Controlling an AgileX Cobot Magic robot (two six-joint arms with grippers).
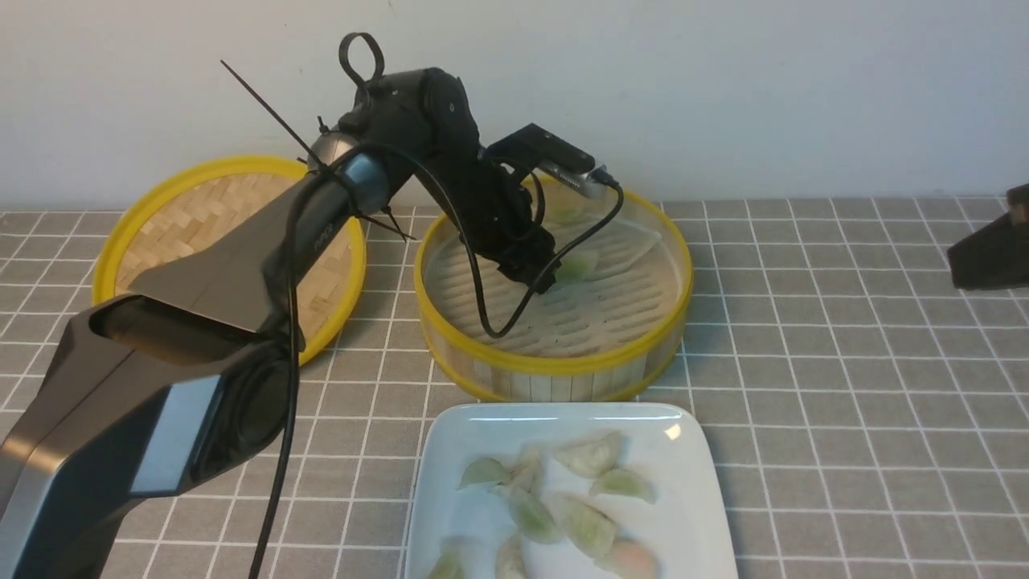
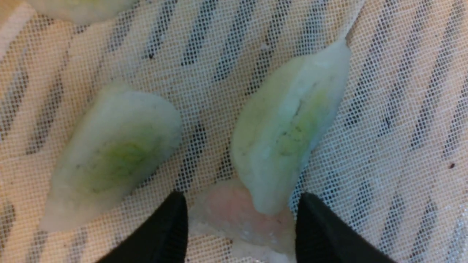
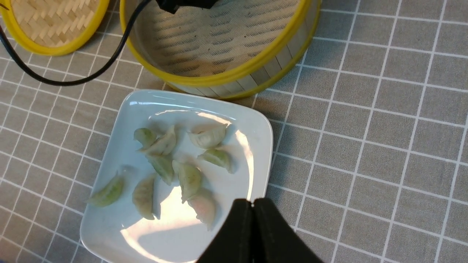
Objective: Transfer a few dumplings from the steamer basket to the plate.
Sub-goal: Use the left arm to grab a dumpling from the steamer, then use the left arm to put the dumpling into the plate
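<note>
Dumplings (image 2: pixel 113 160) lie in the steamer basket (image 1: pixel 555 366), left pincer (image 2: pixel 241 228) wide astride a pinkish dumpling (image 2: pixel 234 212), right pincer (image 3: pixel 253 219) closed.

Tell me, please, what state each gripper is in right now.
Left gripper: open, fingers either side of a pinkish dumpling.
Right gripper: shut, holding nothing.

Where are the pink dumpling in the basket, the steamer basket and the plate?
pink dumpling (image 2: pixel 237 215), left wrist view, its middle.
steamer basket (image 1: pixel 555 379), front view, near slat wall.
plate (image 1: pixel 555 413), front view, far rim.
</note>
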